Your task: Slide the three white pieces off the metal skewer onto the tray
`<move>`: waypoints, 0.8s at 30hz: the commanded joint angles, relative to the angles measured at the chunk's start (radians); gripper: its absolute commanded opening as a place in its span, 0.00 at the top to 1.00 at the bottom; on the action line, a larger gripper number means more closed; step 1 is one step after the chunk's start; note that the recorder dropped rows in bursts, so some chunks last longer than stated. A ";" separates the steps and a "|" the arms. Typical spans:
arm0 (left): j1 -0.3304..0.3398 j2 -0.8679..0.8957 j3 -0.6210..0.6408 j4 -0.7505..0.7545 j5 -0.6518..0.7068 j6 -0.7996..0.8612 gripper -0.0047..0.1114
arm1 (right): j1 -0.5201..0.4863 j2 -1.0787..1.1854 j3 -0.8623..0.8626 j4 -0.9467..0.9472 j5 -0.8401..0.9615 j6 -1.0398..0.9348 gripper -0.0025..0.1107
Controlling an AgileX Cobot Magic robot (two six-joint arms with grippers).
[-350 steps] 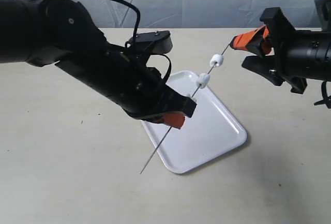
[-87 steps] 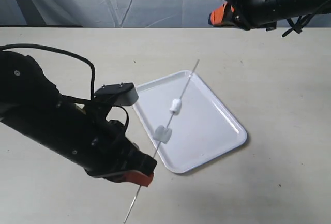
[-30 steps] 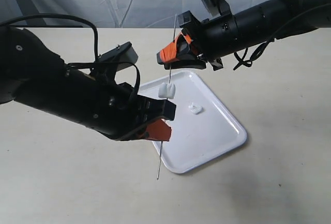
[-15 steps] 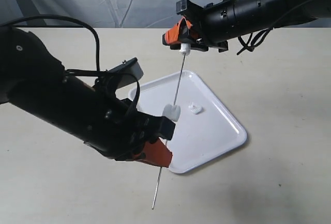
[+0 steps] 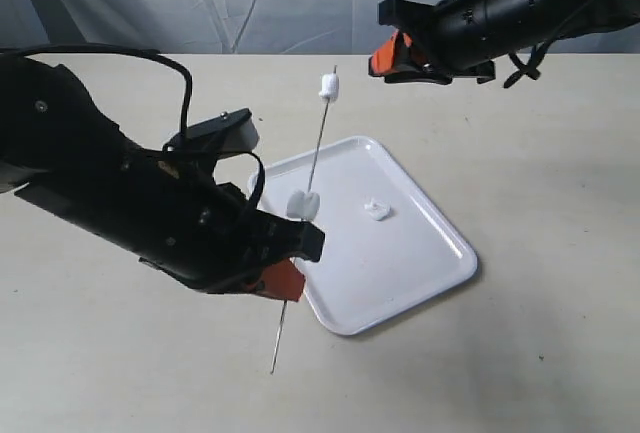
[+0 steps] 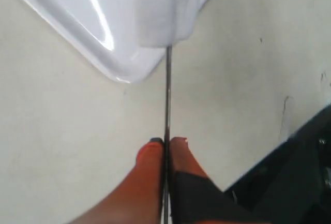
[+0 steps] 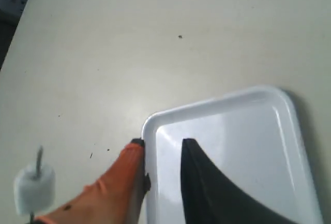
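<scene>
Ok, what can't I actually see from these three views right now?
- Left wrist view: the lower piece on the skewer is blurred and merges with the tray; the top piece does not show past it.
- Right wrist view: only the top piece shows, blurred; the frame edge cuts off the skewer below it; the loose piece on the tray does not show.
- Exterior view: the left gripper hides part of the skewer.

In my left wrist view the tray point(image 6: 77, 27) ran out of frame, and the lower piece point(image 6: 165, 22) was a blur I couldn't part from it. The frame edge cut the skewer point(image 6: 168, 94) off between the left fingers point(image 6: 150, 168). From outside, the left gripper point(image 5: 282, 283) hid part of the skewer, and the loose piece point(image 5: 376, 210) was too small to read. My right wrist view blurred the top piece point(image 7: 34, 189).
</scene>
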 commanded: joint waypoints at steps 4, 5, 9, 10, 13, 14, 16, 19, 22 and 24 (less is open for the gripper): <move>0.019 0.001 0.002 0.015 -0.053 -0.019 0.96 | -0.015 -0.013 -0.006 0.029 0.331 0.045 0.57; 0.019 0.001 0.002 0.015 -0.036 -0.019 0.96 | -0.004 -0.013 -0.006 0.057 0.332 0.045 0.56; 0.019 0.001 0.002 0.013 -0.045 -0.019 0.96 | 0.048 -0.013 -0.006 0.082 0.320 0.045 0.58; 0.019 0.001 0.002 0.005 -0.056 -0.019 0.96 | 0.064 -0.013 -0.006 0.082 0.310 0.045 0.60; 0.019 0.001 0.002 -0.018 -0.054 -0.019 0.96 | 0.103 -0.013 -0.006 0.084 0.260 0.032 0.69; 0.019 0.001 0.002 -0.018 -0.050 -0.019 0.96 | 0.116 -0.013 -0.006 0.084 0.240 0.030 0.71; 0.019 0.001 0.002 -0.018 -0.045 -0.019 0.96 | 0.140 -0.013 -0.006 0.084 0.209 0.028 0.72; 0.019 0.001 0.002 -0.031 -0.037 -0.016 0.96 | 0.159 -0.012 -0.006 0.084 0.161 0.028 0.72; 0.019 0.001 0.002 -0.058 -0.013 0.010 0.96 | 0.169 -0.012 -0.006 0.084 0.115 0.028 0.72; 0.019 0.001 0.002 -0.076 -0.006 0.024 0.96 | 0.169 -0.012 -0.006 0.084 0.083 0.028 0.72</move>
